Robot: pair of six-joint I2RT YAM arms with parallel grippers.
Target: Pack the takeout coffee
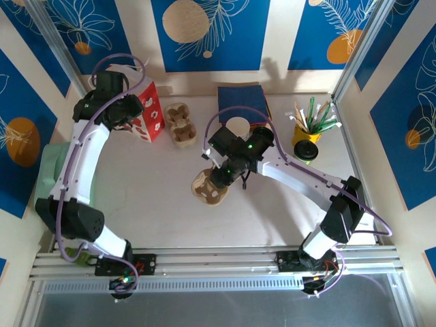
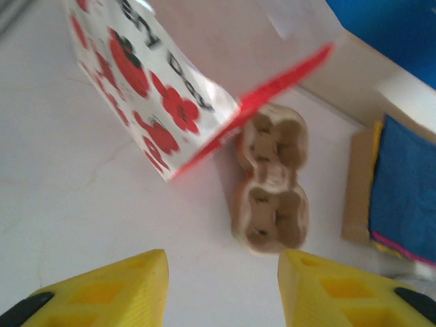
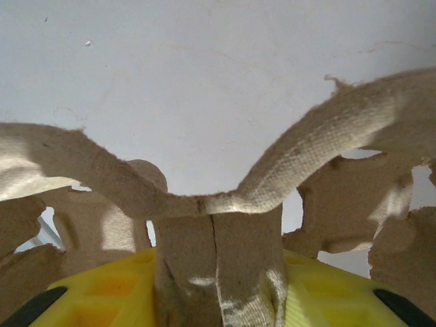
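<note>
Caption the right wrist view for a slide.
Right gripper pinching the centre rib of a pulp cup carrier; white table behind.

The flowered paper bag (image 2: 139, 75) is smeared by blur in the left wrist view. Its lettering is unreadable and its top is cut off by the upper edge. Right of the bag, the blue stack (image 2: 409, 191) runs off the side. In the top view, well right of the bag, the right gripper (image 1: 216, 180) covers part of the pulp tray (image 1: 204, 192), and the gripper's tips are hidden beneath its own body. In the right wrist view both ends of the tray are cropped, and its centre post stands between the yellow fingers (image 3: 327, 300).
</note>
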